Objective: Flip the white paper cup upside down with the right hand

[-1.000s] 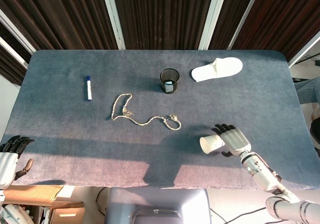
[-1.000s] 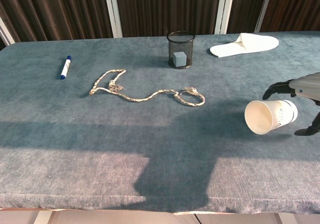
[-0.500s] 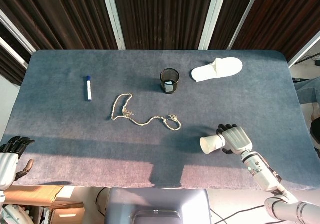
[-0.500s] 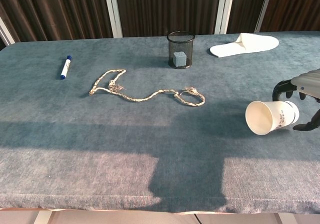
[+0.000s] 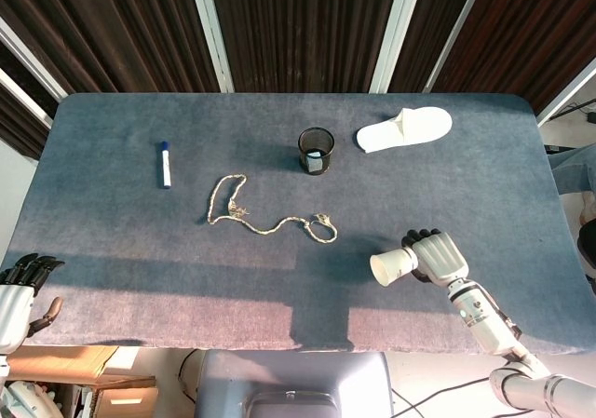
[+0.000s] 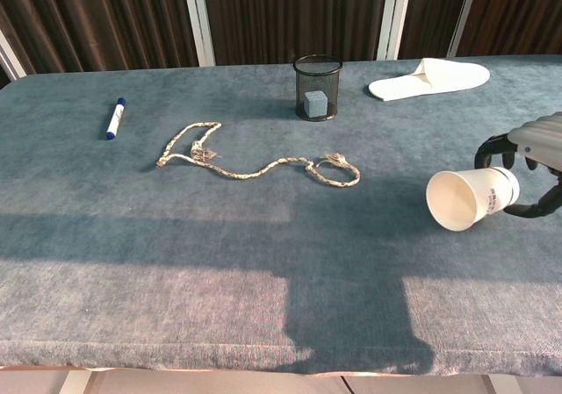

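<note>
Two hands on this rig, but only the right hand (image 5: 436,256) matters here. It sits over the near right part of the table (image 5: 112,222), fingers curled round the base end of the cup (image 5: 394,267), so it's holding it.

Key bit is how the cup lies: it's on its side, long axis running out sideways from the palm toward the robot's left, open mouth pointing away from the hand. In the chest view the mouth (image 6: 453,200) faces the camera a little and the rim looks tipped slightly down. Can't tell if the cup is touching the cloth or just off it.

So my guess is it's roughly halfway through the flip, and the wrist needs to roll further so the mouth swings down onto the table.

Left hand (image 5: 20,288) is way off on the far side from the cup, at the table's near left corner, holding nothing, fingers loosely bent.
</note>
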`<state>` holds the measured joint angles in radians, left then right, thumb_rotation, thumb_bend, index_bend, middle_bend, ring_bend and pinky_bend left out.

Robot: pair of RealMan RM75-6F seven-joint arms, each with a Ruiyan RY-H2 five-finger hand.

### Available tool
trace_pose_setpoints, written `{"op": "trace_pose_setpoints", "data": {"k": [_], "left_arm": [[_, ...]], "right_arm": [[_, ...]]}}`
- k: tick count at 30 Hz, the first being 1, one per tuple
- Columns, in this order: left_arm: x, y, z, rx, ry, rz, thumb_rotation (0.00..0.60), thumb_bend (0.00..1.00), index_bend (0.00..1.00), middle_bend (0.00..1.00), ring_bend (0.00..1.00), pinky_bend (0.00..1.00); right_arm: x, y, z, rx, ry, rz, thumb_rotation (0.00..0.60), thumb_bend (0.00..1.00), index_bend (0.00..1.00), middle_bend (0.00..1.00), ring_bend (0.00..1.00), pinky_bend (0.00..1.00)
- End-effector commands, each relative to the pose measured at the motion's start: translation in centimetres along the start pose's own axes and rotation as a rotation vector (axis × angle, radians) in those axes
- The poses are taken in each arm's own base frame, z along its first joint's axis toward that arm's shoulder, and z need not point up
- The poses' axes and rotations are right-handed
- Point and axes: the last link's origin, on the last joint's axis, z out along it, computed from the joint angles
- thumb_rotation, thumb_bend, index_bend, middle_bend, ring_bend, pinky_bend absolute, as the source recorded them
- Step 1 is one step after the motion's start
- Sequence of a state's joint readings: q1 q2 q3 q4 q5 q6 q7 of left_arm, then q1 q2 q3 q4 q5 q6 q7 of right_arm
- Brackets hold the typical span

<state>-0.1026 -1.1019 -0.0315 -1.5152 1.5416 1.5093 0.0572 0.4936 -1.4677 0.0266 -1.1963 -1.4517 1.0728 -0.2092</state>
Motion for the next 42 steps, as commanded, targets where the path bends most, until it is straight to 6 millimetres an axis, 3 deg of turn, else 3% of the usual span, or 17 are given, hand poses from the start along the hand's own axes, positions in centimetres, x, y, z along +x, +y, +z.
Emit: {"op": "trace_pose_setpoints", "data": {"k": [1, 9, 15, 20, 33, 37, 42], "left_arm": [[0.0, 0.0, 0.0, 0.001, 0.001, -0.001, 0.600, 0.34, 0.29, 0.24, 0.17, 0.34], [0.0, 0.1, -0.1, -0.003, 0.000, -0.002, 0.600, 0.34, 0.29, 0.24, 0.17, 0.34], [0.0, 0.2, 0.0, -0.003, -0.001, 0.008, 0.600, 0.34, 0.29, 0.24, 0.17, 0.34], [0.0, 0.0, 0.0, 0.006, 0.000, 0.003, 0.600, 0.34, 0.29, 0.24, 0.17, 0.34], [0.1, -0.1, -0.1, 0.008, 0.002, -0.003, 0.600, 0.34, 0.29, 0.24, 0.17, 0.34], [0.2, -0.2, -0.1, 0.008, 0.003, -0.005, 0.600, 0.34, 0.29, 0.24, 0.17, 0.34], [0.1, -0.2, -0.1, 0.006, 0.000, -0.003, 0.600, 0.34, 0.29, 0.24, 0.17, 0.34]], "right_arm": [[1.3, -0.1, -0.3, 0.013, 0.135, -0.150, 0.600, 0.60, 0.64, 0.47, 0.46, 0.57], [5.1, -2.0, -1.5, 0.053, 0.472, -0.735, 0.600, 0.60, 0.67, 0.49, 0.48, 0.58], [5.2, -4.1, -0.9, 0.157, 0.491, -1.065, 0.600, 0.61, 0.69, 0.50, 0.47, 0.58], [4.6, -5.4, 0.0, 0.219, 0.459, -1.242, 0.600, 0.61, 0.69, 0.50, 0.47, 0.58], [2.6, -7.9, 1.3, 0.286, 0.367, -1.346, 0.600, 0.61, 0.66, 0.50, 0.44, 0.56], [2.6, -8.0, 1.3, 0.271, 0.361, -1.329, 0.600, 0.58, 0.58, 0.49, 0.37, 0.51], [2.8, -7.8, 1.1, 0.230, 0.345, -1.267, 0.600, 0.47, 0.39, 0.37, 0.28, 0.44]]}}
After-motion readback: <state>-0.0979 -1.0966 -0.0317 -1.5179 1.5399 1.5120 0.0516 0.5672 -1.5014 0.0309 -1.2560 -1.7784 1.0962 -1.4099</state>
